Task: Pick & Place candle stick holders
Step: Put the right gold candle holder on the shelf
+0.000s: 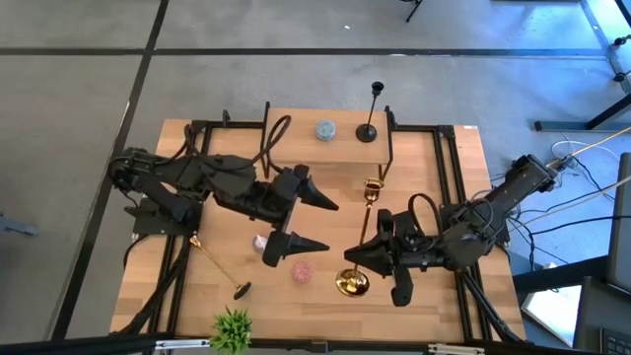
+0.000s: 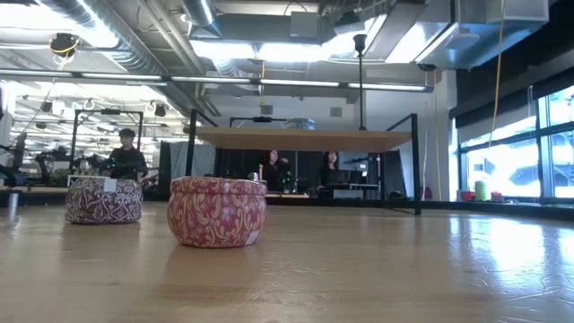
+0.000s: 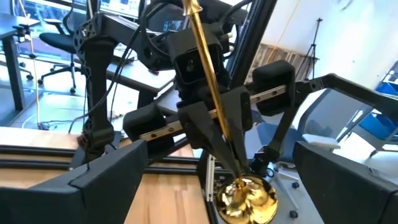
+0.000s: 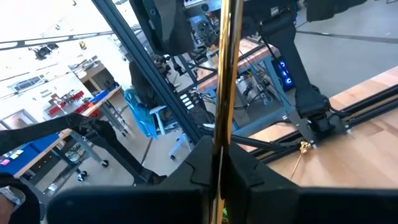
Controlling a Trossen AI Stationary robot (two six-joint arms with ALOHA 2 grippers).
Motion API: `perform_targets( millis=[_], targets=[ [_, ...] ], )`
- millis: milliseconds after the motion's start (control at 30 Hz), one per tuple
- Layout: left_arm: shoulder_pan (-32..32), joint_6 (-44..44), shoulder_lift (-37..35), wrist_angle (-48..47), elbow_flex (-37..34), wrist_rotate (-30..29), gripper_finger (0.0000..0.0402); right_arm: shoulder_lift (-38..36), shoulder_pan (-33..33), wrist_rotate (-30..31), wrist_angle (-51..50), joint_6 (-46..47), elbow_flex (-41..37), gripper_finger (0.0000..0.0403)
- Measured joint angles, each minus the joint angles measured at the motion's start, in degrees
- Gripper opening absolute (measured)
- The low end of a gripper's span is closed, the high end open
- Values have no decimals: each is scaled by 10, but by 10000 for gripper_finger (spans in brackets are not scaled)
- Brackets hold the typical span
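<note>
Gold candle stick holder [image 1: 366, 229] beside pink tins [image 1: 301, 272]

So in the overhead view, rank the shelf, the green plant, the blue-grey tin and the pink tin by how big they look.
1. The shelf, clearly largest.
2. The green plant, partly cut off at the picture's edge.
3. The blue-grey tin and the pink tin look alike; the blue-grey tin sits higher, nearer the camera, so no ranking between them.
</note>
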Motion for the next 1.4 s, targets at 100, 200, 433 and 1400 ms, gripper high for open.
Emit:
perform_targets(
  millis=[100, 200, 433, 1400],
  targets=[
    [-7, -1, 0, -2, 0, -2, 400, 0, 0, 0, 1, 0, 0, 15],
    [-7, -17, 4, -3, 0, -24, 400, 0, 0, -1, 0, -4, 0, 15],
    [21, -50, 57, 52, 0, 9, 398, 0, -7, -2, 0, -20, 0, 15],
    [45, -90, 73, 135, 0, 63, 117, 17, -35, 1, -28, -5, -1, 15]
  ],
)
